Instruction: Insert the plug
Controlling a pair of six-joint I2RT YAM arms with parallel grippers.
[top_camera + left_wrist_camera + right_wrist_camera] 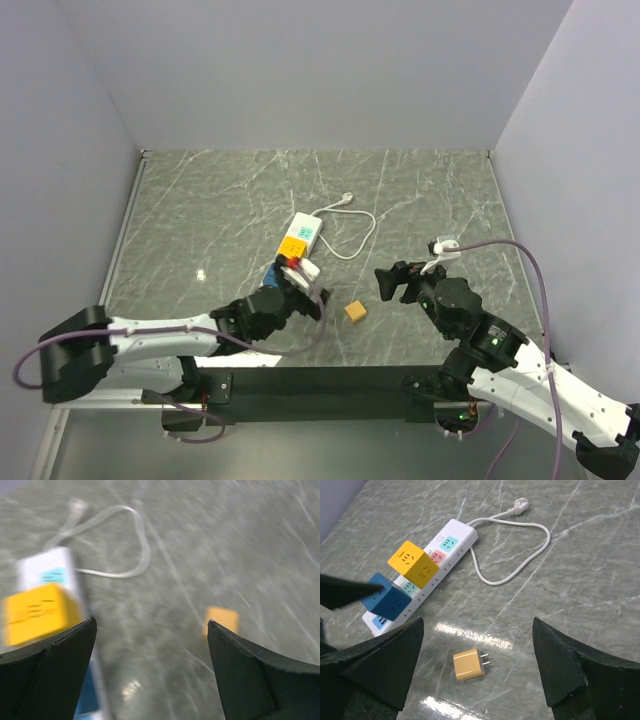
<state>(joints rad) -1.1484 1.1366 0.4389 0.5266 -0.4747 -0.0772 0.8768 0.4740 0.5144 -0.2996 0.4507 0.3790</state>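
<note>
The plug (469,665), a small yellow block with 2 short metal pins, is lying on its side on the table (600,580). It is resting near the right gripper (476,621) and apart from the power strip (462,535). I am judging it light, stiff and smooth, so a push is probably making it slide. The flat sides of the body are looking best for holding, leaving the pins free. The right gripper's fingers are standing wide apart, with nothing between them. The left gripper (152,670) is hovering by the strip's near end, also spread wide and empty. A yellow cube (413,564) and a blue cube (385,596) are occupying 2 sockets, crowding the free ones beside them. The white cord (520,565) is curling away, not blocking.
</note>
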